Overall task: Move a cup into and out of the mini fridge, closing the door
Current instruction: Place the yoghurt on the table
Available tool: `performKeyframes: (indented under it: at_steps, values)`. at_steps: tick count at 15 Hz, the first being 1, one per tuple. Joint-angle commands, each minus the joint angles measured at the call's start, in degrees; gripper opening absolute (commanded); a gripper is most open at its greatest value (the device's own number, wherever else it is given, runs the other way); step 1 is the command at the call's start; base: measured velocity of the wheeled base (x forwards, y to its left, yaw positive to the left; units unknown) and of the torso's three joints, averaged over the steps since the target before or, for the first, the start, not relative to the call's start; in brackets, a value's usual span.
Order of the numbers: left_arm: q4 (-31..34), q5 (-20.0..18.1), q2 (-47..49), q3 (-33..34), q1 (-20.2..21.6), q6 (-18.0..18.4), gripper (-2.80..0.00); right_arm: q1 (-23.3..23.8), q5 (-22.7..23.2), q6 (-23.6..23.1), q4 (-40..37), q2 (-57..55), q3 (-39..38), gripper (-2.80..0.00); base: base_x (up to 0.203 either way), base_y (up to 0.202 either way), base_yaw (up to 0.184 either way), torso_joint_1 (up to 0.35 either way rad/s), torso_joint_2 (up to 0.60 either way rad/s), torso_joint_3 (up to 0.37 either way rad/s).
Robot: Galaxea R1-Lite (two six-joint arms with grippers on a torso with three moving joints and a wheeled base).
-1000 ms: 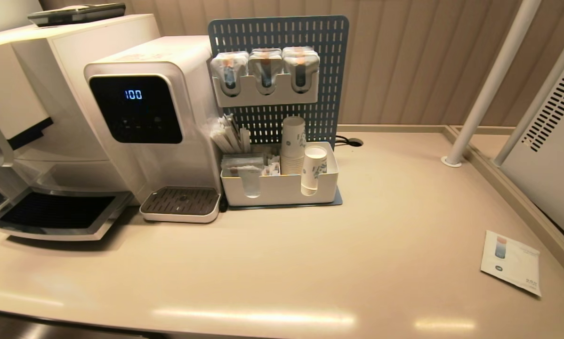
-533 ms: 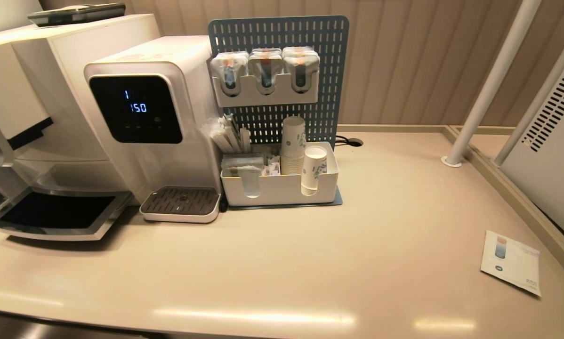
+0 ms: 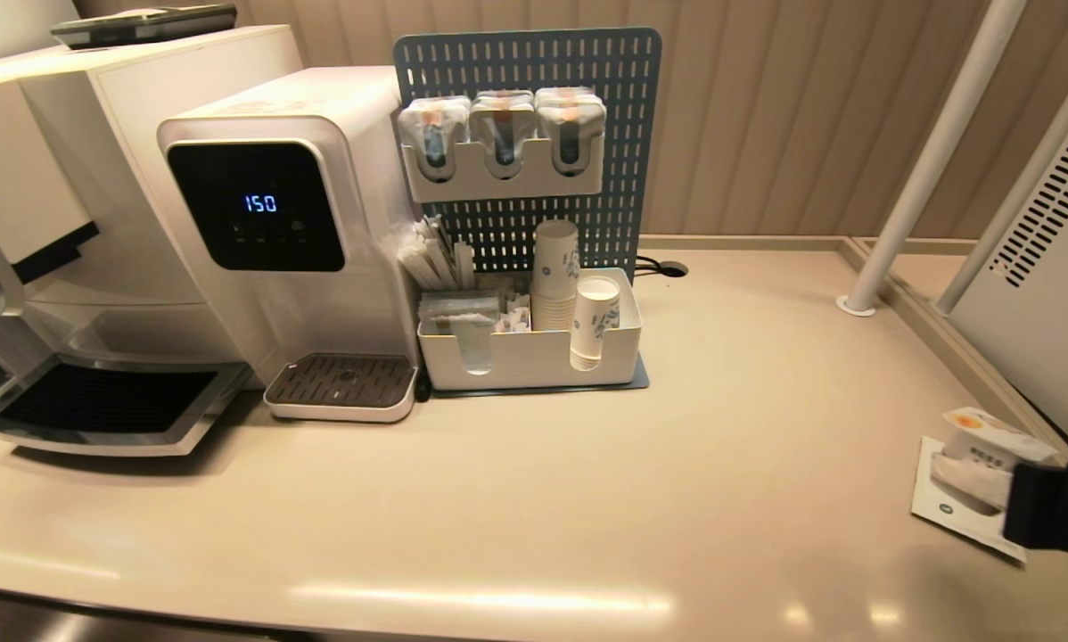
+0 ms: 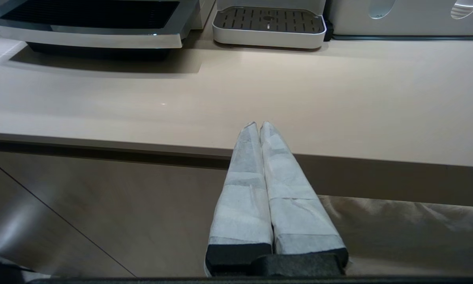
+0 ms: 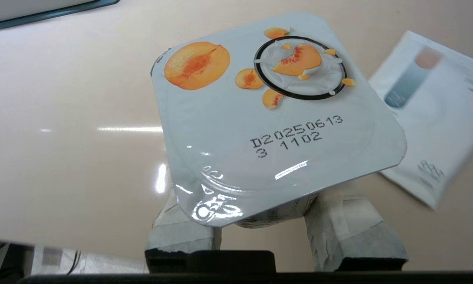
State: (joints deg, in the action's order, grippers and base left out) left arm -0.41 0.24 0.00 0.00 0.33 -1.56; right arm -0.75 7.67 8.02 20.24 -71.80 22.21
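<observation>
Cup with peach-printed lid: pinched in our right gripper, held over the near right of the table, above a flat white sachet | our left gripper: fingers pressed together, holding nothing, near the table's front edge.

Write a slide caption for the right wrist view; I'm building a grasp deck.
Right gripper holds the peach-lidded cup above the counter, a sachet lying beyond.
</observation>
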Motion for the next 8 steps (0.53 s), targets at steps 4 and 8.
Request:
performKeyframes:
  at_steps: [4,8]
  values:
    - [-0.02,0.03,0.09,0.09,0.02,-0.02,-2.8,-2.75,-4.47,0.35,29.62,-38.82,7.8,-2.8,0.0,0.0,0.0,0.0,0.0,0.0]
    - [-0.02,0.03,0.09,0.09,0.02,-0.02,-2.8,-3.53,-11.07,1.43,32.61,-43.14,17.58,-2.8,0.0,0.0,0.0,0.0,0.0,0.0]
